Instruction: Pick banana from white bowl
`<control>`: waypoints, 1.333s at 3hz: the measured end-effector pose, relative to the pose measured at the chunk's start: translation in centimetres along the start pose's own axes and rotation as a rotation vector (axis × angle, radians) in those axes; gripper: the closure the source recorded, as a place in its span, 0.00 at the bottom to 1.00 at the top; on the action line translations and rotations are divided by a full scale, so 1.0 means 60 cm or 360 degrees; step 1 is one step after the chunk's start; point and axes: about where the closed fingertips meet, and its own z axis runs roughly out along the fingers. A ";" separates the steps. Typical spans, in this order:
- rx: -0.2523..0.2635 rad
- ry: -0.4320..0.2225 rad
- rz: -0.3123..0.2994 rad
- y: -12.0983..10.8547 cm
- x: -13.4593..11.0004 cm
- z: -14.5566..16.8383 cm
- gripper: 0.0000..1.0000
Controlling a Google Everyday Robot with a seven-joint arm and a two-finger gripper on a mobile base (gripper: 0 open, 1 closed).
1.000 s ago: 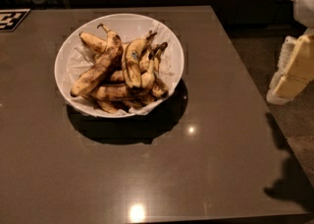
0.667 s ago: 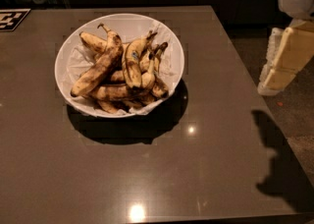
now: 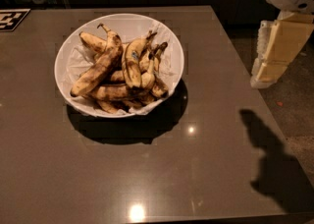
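The white bowl [image 3: 169,46] stands on the dark table, left of centre, lined with crinkled white paper. It holds several overripe, brown-blotched bananas in a heap. One curved banana [image 3: 131,57] near the middle of the heap carries a small blue sticker and lies on top of the others. My gripper [image 3: 274,53] hangs from the white arm at the upper right, beyond the table's right edge, well apart from the bowl and higher than it. It holds nothing that I can see.
The brown table [image 3: 206,134] ends at the right, with floor beyond it. The arm's shadow [image 3: 274,159] lies on the table's lower right. A black-and-white marker tag [image 3: 11,19] sits at the far left corner. Dark cabinets stand behind.
The arm and gripper have moved left, closer to the table's right edge, and their shadow has slid left over the table. The bowl and the bananas have not moved.
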 end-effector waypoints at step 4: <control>0.0081 -0.0020 -0.0460 -0.060 -0.135 0.073 0.00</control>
